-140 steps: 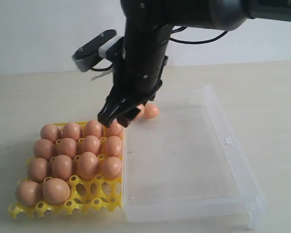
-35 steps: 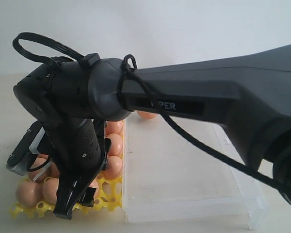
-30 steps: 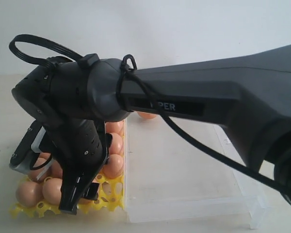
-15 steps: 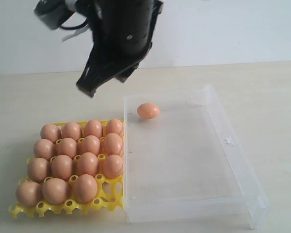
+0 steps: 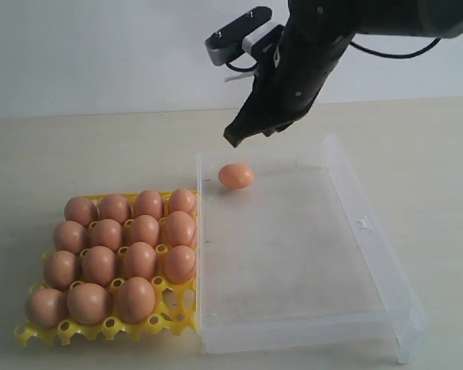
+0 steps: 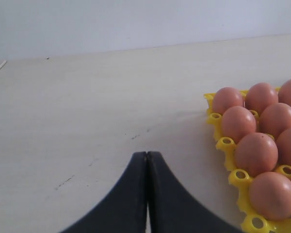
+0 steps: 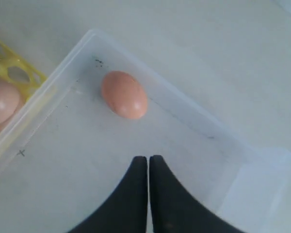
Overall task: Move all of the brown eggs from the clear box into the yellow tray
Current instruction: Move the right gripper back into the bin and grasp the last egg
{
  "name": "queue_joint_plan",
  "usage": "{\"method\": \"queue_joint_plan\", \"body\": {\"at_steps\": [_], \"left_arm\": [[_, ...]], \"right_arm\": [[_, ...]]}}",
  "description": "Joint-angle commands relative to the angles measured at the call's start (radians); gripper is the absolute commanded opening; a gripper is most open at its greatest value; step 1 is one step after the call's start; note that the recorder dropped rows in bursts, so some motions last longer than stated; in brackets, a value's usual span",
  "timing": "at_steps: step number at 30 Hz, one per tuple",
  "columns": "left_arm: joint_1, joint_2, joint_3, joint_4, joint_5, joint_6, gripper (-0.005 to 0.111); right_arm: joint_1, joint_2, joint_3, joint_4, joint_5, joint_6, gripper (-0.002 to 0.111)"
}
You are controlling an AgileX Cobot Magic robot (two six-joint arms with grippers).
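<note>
Right fingers (image 5: 234, 137), pressed together and empty, hang above the far left corner of the clear box (image 5: 347, 185); left fingers (image 6: 141, 167), also pressed together, hang high over the surface (image 6: 63, 121) beside the yellow tray (image 5: 181, 322). The one brown egg (image 5: 236, 176) in the box lies in that corner, just below the right fingers, long axis crosswise, so the right arm is nearer

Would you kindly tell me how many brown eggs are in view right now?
16. Fifteen eggs fill the yellow tray except its near cup beside the clear box; one egg lies alone in that box, near its far corner. None seems hidden.
</note>
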Motion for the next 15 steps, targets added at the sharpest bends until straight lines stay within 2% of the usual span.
{"method": "queue_joint_plan", "body": {"at_steps": [1, 6, 15], "left_arm": [[0.003, 0.004, -0.005, 0.003, -0.001, 0.002, 0.0], [0.003, 0.004, -0.005, 0.003, -0.001, 0.002, 0.0], [0.003, 0.004, -0.005, 0.003, -0.001, 0.002, 0.0]], "right_arm": [[-0.048, 0.106, 0.009, 0.21, -0.084, -0.194, 0.018], [-0.076, 0.204, -0.03, 0.268, -0.092, -0.236, 0.041], [-0.061, 0.284, -0.16, 0.325, -0.016, -0.352, 0.054]]}}
